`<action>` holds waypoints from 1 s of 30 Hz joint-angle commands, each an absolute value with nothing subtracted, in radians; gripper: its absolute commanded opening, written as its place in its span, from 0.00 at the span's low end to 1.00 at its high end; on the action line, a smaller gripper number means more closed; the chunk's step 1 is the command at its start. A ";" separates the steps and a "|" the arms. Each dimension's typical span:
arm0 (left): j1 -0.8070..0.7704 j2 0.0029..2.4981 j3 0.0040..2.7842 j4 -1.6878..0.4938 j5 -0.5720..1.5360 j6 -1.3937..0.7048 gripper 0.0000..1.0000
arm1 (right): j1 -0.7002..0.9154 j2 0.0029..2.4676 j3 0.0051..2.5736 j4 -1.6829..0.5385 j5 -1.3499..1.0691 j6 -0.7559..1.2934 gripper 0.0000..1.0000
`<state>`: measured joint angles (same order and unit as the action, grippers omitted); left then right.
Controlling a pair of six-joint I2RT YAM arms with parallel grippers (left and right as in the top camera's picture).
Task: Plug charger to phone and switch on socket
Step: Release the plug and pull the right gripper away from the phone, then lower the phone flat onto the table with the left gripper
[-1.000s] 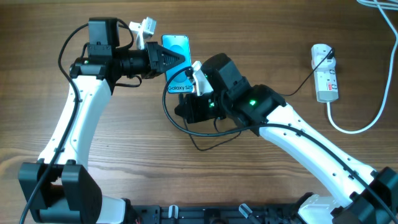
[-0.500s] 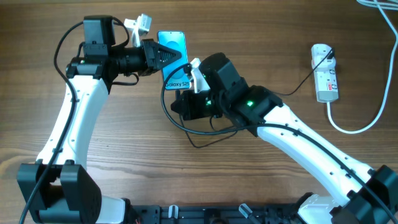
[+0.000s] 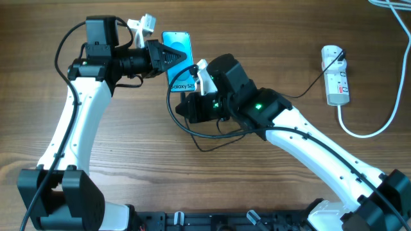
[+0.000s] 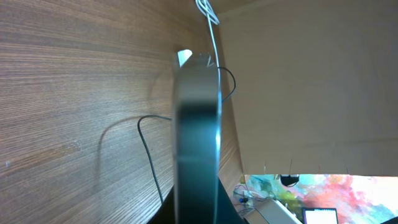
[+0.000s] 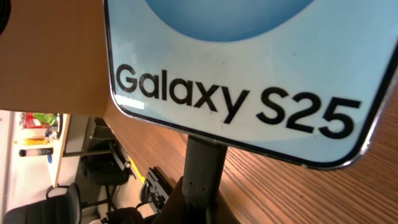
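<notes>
The phone (image 3: pixel 179 54), cyan screen reading "Galaxy S25", is held off the table by my left gripper (image 3: pixel 166 56), which is shut on it. The left wrist view shows the phone (image 4: pixel 198 124) edge-on between the jaws (image 4: pixel 198 208). My right gripper (image 3: pixel 192 106) sits just below the phone and is shut on the charger's grey connector (image 5: pixel 205 165). The connector's tip meets the bottom edge of the phone (image 5: pixel 242 56). The black charger cable (image 3: pixel 212 146) loops on the table and runs right to its plug in the white socket (image 3: pixel 337 80).
The socket's thick white cord (image 3: pixel 376 128) curves along the right edge of the wooden table (image 3: pixel 141 167). Another white cable (image 3: pixel 393 9) lies at the far right corner. The two arms crowd the middle back of the table.
My left gripper carried the phone slightly left and back; my right gripper followed left with the connector. Both have been still for the last half second.
</notes>
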<state>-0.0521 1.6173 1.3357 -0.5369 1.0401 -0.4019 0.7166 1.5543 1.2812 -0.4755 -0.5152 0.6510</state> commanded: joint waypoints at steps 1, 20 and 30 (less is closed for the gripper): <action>-0.094 1.597 1.320 -0.573 1.117 -0.396 0.04 | 0.686 1.562 1.327 -0.378 -0.469 0.628 0.04; -0.082 1.597 1.320 -0.572 1.078 -0.396 0.04 | 0.686 1.560 1.327 -0.383 -0.483 0.553 1.00; -0.082 1.597 1.320 -0.580 1.004 -0.396 0.04 | 0.516 1.560 1.327 -0.675 -0.302 0.522 1.00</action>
<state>-0.0811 1.6169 1.3247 -0.5713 0.9844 -0.4007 0.5919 1.5547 1.3083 -0.6415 -0.4408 0.5362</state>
